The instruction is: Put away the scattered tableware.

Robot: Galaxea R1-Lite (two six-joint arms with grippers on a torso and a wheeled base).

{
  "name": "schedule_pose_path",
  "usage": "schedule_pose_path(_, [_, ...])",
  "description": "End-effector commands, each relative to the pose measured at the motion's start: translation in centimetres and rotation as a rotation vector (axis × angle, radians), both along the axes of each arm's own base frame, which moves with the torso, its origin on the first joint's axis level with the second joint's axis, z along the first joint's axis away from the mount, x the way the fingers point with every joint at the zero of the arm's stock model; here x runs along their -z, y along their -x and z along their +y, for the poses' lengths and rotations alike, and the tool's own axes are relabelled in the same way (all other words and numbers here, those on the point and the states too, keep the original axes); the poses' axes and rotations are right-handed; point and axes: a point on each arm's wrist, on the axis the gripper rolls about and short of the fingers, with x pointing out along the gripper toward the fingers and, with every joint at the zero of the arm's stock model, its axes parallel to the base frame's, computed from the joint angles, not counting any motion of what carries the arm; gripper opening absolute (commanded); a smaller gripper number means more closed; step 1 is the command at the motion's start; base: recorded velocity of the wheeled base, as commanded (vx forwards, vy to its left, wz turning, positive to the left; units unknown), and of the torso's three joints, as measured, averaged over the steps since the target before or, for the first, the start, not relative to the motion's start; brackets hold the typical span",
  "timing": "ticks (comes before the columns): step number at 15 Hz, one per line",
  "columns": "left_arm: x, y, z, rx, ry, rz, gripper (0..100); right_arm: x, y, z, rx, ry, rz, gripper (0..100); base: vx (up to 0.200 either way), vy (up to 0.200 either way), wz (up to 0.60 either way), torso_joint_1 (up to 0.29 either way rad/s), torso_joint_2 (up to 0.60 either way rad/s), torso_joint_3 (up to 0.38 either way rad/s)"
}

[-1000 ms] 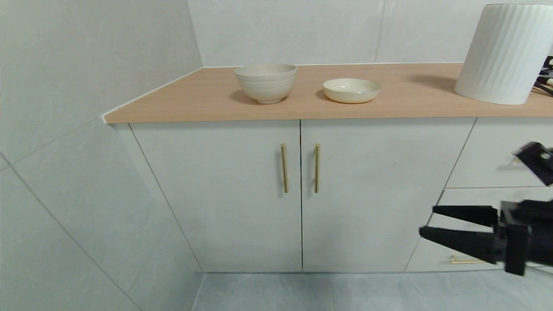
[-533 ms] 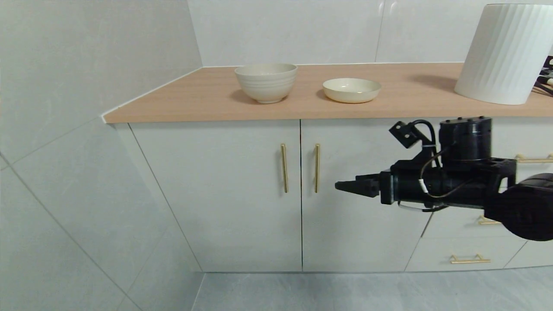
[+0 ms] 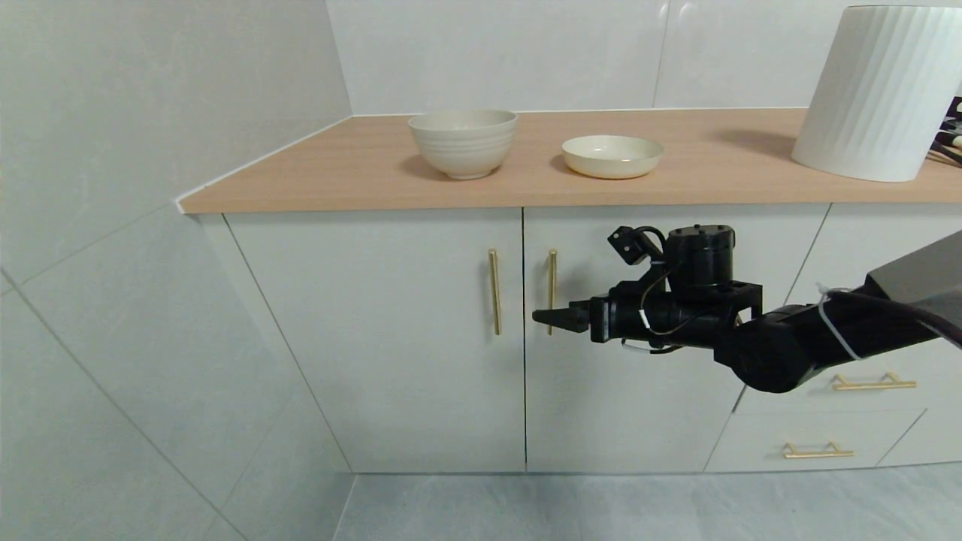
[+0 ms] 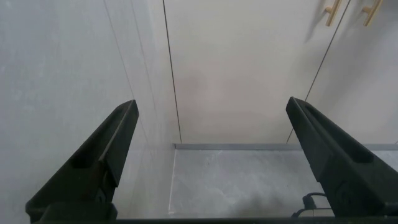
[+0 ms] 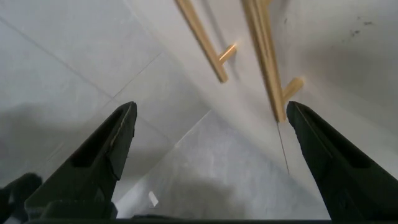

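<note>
Both the ribbed cream ceramic bowl (image 3: 462, 143) and shallow cream dish (image 3: 612, 156) sit unstored on the wooden countertop (image 3: 331, 184); the right gripper (image 3: 545, 318), jaws apart, hovers beside the brass handle (image 3: 552, 274) of a shut white cabinet door (image 3: 646, 406).

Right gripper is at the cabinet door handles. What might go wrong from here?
1. The two handles sit close together. The open right gripper, by the right door handle, may also catch the left door handle.
2. The handle is thin, so the grip may slip or the tips may hit the door face.
3. The right door likely swings toward the right forearm lying across its front, which may block it.
</note>
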Motion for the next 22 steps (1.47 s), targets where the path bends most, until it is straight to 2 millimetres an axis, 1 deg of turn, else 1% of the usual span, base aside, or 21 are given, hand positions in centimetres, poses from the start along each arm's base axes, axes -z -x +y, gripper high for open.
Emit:
schedule_pose_path(1, [0.0,0.0,0.0,-0.001,-0.001,0.000,100,1.4,-0.6,0.7,0.005,-0.012,0.003,100,0.000,0.000,0.00,0.000,0.00,0.000])
schedule_pose_path(3, [0.0,0.0,0.0,-0.001,-0.001,0.000,100,1.8,-0.9,1.2,0.043,-0.026,-0.027,100,0.000,0.000,0.00,0.000,0.00,0.000])
schedule_pose_path(7, [0.0,0.0,0.0,-0.001,0.001,0.000,100,1.3,-1.0,1.6,0.044,-0.078,-0.041,100,0.000,0.000,0.00,0.000,0.00,0.000])
schedule_pose_path(8, [0.0,0.0,0.0,-0.001,0.001,0.000,100,1.5,-1.1,2.0,0.042,-0.095,-0.048,100,0.000,0.000,0.00,0.000,0.00,0.000])
schedule_pose_path(12, [0.0,0.0,0.0,-0.001,0.001,0.000,100,1.8,-1.2,2.3,0.047,-0.114,-0.050,100,0.000,0.000,0.00,0.000,0.00,0.000])
schedule_pose_path(14, [0.0,0.0,0.0,-0.001,0.001,0.000,100,2.2,-1.2,2.8,0.035,-0.116,-0.050,100,0.000,0.000,0.00,0.000,0.00,0.000])
schedule_pose_path(17, [0.0,0.0,0.0,-0.001,0.001,0.000,100,2.3,-0.7,3.5,0.021,-0.139,-0.031,100,0.000,0.000,0.00,0.000,0.00,0.000])
schedule_pose_path(22, [0.0,0.0,0.0,-0.001,0.001,0.000,100,2.4,-0.6,3.5,0.020,-0.146,-0.014,100,0.000,0.000,0.00,0.000,0.00,0.000])
